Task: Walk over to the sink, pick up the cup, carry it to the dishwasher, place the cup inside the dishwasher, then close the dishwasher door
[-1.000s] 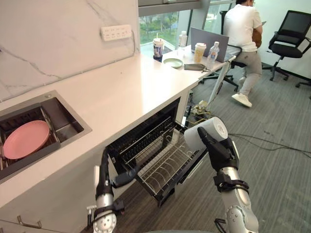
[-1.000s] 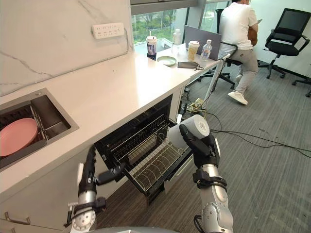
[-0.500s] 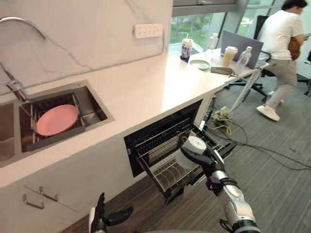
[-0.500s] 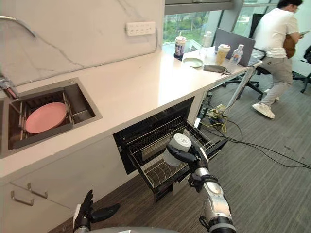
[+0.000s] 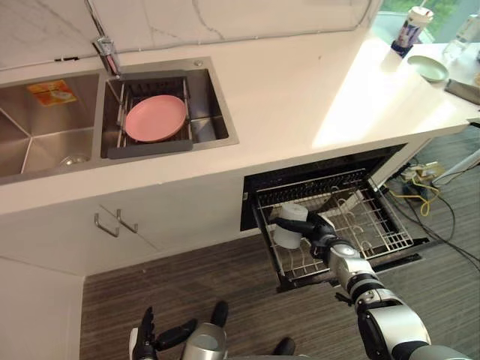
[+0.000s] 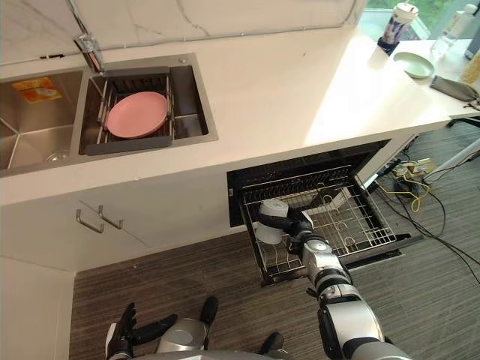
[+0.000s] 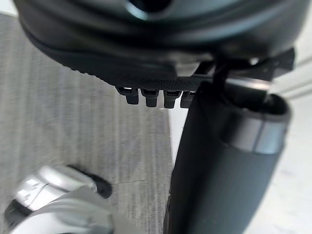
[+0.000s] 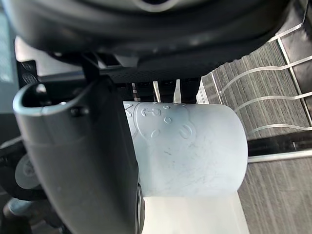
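A white plastic cup (image 5: 288, 224) sits in my right hand (image 5: 321, 234), whose fingers and thumb curl round it. The right wrist view has the cup (image 8: 190, 151) on its side past my thumb, with rack wires behind. Hand and cup are low over the left part of the pulled-out wire dishwasher rack (image 5: 371, 221), which rests over the open door below the counter. I cannot tell whether the cup touches the rack. Down near the floor, in front of the cabinet, my left hand (image 5: 148, 342) is open and holds nothing.
The white counter (image 5: 300, 82) carries a double sink (image 5: 214, 112) with a pink plate (image 5: 155, 118) in a drainer and a faucet (image 5: 106, 52). At the counter's far right stand a green dish (image 5: 427, 67) and a drink cup (image 5: 412, 19). Cables (image 5: 422, 187) lie right of the dishwasher.
The camera has tipped down and swung toward the sink side. My right hand has carried the cup lower, down to the rack's left part. The left hand has moved lower.
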Available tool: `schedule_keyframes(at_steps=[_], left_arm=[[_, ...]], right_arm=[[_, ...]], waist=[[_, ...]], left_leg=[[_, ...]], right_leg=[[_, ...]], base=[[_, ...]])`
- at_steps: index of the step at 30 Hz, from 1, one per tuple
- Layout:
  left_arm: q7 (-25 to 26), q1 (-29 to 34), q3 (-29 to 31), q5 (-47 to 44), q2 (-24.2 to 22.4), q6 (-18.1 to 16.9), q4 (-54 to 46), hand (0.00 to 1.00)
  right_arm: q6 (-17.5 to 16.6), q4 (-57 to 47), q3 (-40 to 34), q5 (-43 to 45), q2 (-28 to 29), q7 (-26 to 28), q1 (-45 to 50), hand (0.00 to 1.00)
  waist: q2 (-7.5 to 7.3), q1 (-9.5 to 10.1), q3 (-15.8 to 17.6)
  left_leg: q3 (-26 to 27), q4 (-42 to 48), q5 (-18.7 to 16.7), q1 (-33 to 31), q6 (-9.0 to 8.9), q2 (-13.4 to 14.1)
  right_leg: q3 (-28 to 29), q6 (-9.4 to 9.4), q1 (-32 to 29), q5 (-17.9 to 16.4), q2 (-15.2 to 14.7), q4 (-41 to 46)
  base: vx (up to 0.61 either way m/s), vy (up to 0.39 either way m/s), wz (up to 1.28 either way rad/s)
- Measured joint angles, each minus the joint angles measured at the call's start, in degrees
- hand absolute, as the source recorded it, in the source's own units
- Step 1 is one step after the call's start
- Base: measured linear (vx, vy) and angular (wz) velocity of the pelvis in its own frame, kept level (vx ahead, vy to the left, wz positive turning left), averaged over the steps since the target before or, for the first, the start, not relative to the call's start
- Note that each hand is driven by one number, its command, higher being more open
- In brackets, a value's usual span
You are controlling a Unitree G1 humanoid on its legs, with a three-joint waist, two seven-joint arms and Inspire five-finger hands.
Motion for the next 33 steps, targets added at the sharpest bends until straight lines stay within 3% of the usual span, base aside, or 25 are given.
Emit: schedule_keyframes(at_steps=[3, 13, 19, 22, 33], left_arm=[[-0.45, -0.37, 0.01, -0.62, 0.43, 0.83, 0.70, 1.00], [-2.64, -3.38, 0.17, -6.15, 1.04, 3.01, 0.32, 1.00], [-2.64, -3.74, 0.14, -6.67, 1.11, 4.02, -1.82, 1.00], [-2.59, -4.57, -0.04, -6.65, 1.40, 4.01, -2.25, 1.00], [-2.54, -6.74, -0.64, -9.01, 1.27, 5.74, -5.88, 1.00]], right_arm=[[0.80, 1.58, -0.04, -2.92, -0.12, 1.26, -1.04, 0.00], [3.02, 1.93, -5.13, -8.92, -2.60, -1.55, -5.17, 0.00], [3.01, -0.53, -5.70, -10.81, -3.10, -1.91, -5.46, 0.00], [3.02, -0.76, -5.61, -12.30, -3.21, -2.08, -5.61, 0.00], [3.10, -3.55, -4.37, -15.66, -5.55, -5.01, -9.68, 0.00]], waist=[[-0.22, 0.22, 0.67], [-1.19, 4.48, 4.18], [-1.86, 5.98, 5.48], [-2.13, 6.48, 5.82], [-2.25, 7.70, 7.51]], left_leg=[[-0.66, 0.15, 0.04, -0.44, 0.05, -0.31], [-2.46, 2.96, -0.21, -5.16, 0.05, 0.29], [-1.39, 6.75, -2.77, -8.00, -0.06, 0.89], [1.75, 10.65, -4.85, -10.07, -0.16, 2.12], [1.98, 19.00, -8.87, -15.74, -1.10, 3.85]], right_leg=[[-0.59, 0.03, -0.01, -0.02, -0.22, 0.03], [-3.32, -0.44, -3.32, -1.51, -0.88, 3.68], [-3.99, -0.90, -5.22, -2.66, -1.35, 6.58], [-5.65, -1.16, -5.56, -3.29, -1.42, 7.82], [-6.17, -2.00, -8.30, -4.29, -0.43, 10.11]], base=[[0.00, 0.023, 0.11], [-0.02, 0.014, 0.12], [-0.01, 0.006, -0.02], [-0.02, 0.003, 0.00], [0.00, -0.001, -0.04]])
